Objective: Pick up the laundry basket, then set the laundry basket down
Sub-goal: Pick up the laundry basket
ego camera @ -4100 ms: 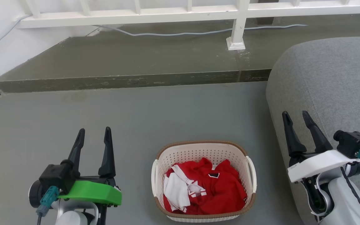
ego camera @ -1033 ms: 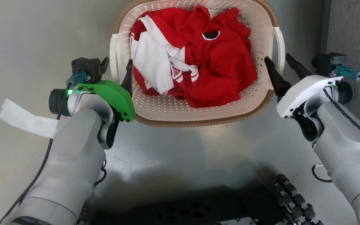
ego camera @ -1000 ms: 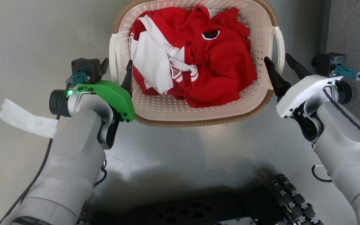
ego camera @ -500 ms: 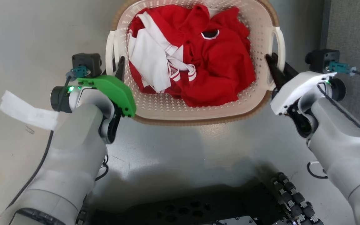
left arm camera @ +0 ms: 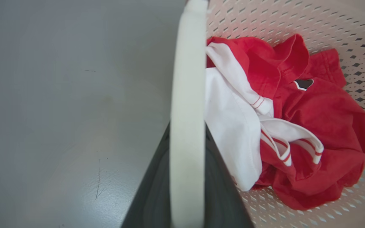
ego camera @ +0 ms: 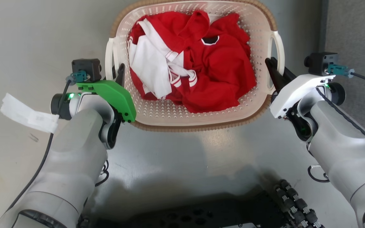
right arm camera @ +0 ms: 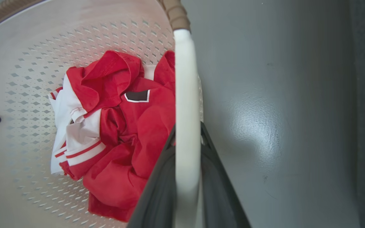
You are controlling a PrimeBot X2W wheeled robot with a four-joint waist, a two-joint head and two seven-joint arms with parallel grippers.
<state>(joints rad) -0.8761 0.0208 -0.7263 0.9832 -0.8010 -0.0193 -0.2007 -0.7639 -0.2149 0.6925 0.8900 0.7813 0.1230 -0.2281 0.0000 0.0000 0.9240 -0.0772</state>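
Okay, I'm holding the laundry basket (ego camera: 198, 122): left gripper (ego camera: 115, 71) clamping its left handle (left arm camera: 187, 95), right gripper (ego camera: 272, 65) clamping its right handle (right arm camera: 185, 95). I'm judging lift and set-down both pending.

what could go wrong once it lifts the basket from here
1. The left hand and right hand each pinch only a thin loop handle of the laundry basket; the smooth plastic could slide out of the grip.
2. Both grips sit toward the near ends of the handles, so the far side may dip and the red and white clothes shift.
3. The grey fabric-covered furniture is close beside the right arm; a swing could bump it.
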